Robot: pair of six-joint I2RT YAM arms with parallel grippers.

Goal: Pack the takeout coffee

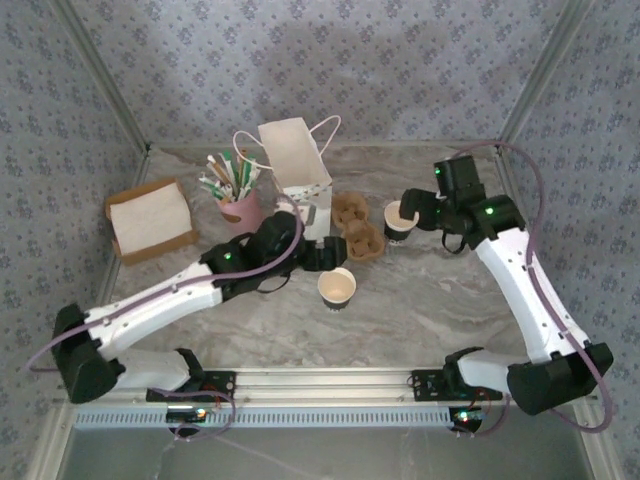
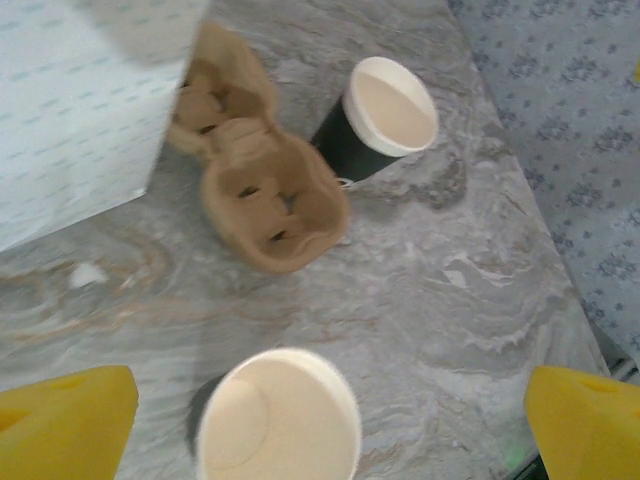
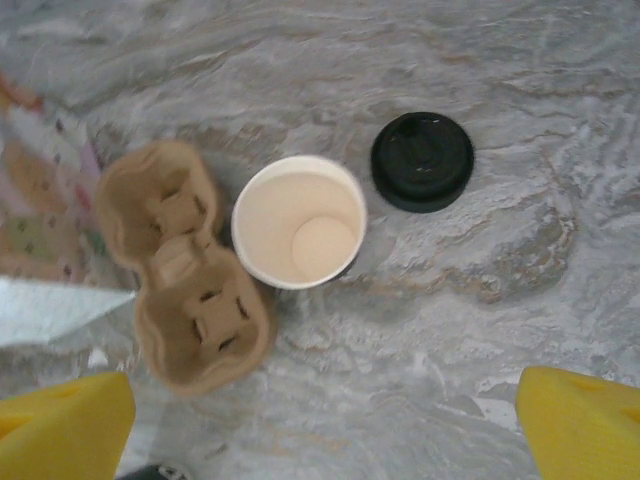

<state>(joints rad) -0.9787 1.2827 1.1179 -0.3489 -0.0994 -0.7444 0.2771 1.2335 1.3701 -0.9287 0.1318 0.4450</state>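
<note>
Takeout coffee [image 2: 278, 420] stands upright, mouth up, no lid, empty inside. It's just below the left gripper [image 2: 328, 440], whose jaws are wide apart & higher than the cup's rim, no contact that I can see. Left arm is much nearer. Cup sits mid-table [image 1: 420, 300], toward near edge. Right gripper [image 3: 322, 425], also spread & holding nothing, hovers by the dark cup [image 3: 298, 222], empty too, black lid [image 3: 422, 160] beside it. Cardboard carrier [image 2: 262, 195], wells vacant, lies next to white bag [image 2: 70, 110], farther back.

The cup [image 2: 278, 415] is matt paper, the carrier [image 2: 265, 195] rough pulp (fibrous), the tabletop [image 2: 440, 300] smooth.
</note>
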